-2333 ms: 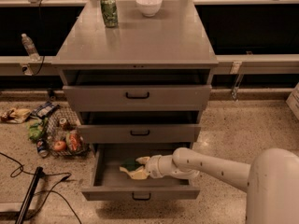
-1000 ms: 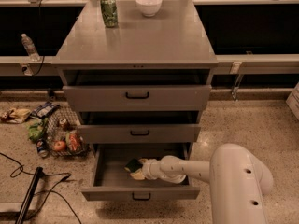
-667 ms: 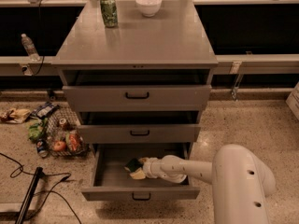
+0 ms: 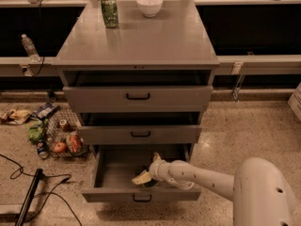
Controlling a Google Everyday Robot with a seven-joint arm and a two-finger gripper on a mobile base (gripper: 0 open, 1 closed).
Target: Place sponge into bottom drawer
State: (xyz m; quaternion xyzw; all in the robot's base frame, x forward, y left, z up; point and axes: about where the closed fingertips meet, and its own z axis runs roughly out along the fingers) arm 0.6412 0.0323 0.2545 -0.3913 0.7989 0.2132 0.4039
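Little has shifted since a moment ago: the end effector (image 4: 150, 169) sits low inside the open bottom drawer (image 4: 109, 195), right of centre, sponge (image 4: 141, 178) at its tip. It is wide open, not gripping the sponge; closing seems close.

The gripper (image 4: 142, 176) is dipping a little lower inside the bottom drawer (image 4: 109, 195), bottom middle, while the big white arm (image 4: 261, 192) is sliding back toward the lower right.
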